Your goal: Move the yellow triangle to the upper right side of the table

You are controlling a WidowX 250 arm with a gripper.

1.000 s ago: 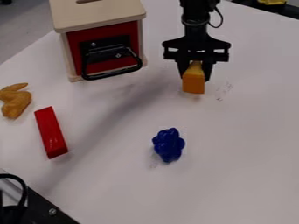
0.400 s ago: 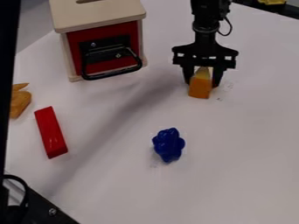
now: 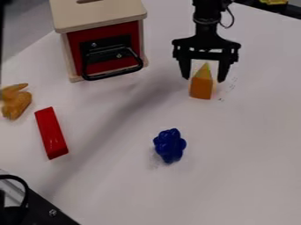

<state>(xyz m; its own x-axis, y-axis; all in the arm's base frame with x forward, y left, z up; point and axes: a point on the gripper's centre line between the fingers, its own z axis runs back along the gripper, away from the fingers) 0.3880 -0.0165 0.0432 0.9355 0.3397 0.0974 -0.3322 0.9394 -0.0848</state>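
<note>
Gripper (image 3: pixel 203 79) newly open around triangle (image 3: pixel 201 84)

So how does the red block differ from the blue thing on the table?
The red block is long and straight-edged, while the blue thing is compact and lumpy. The red block lies nearer the orange animal-like figure than the blue thing does. Both look shiny.

triangle (image 3: pixel 201 89) orange with yellow top; red bar (image 3: pixel 51 133); blue toy (image 3: pixel 169 146); black tool (image 3: pixel 204 79)
</note>
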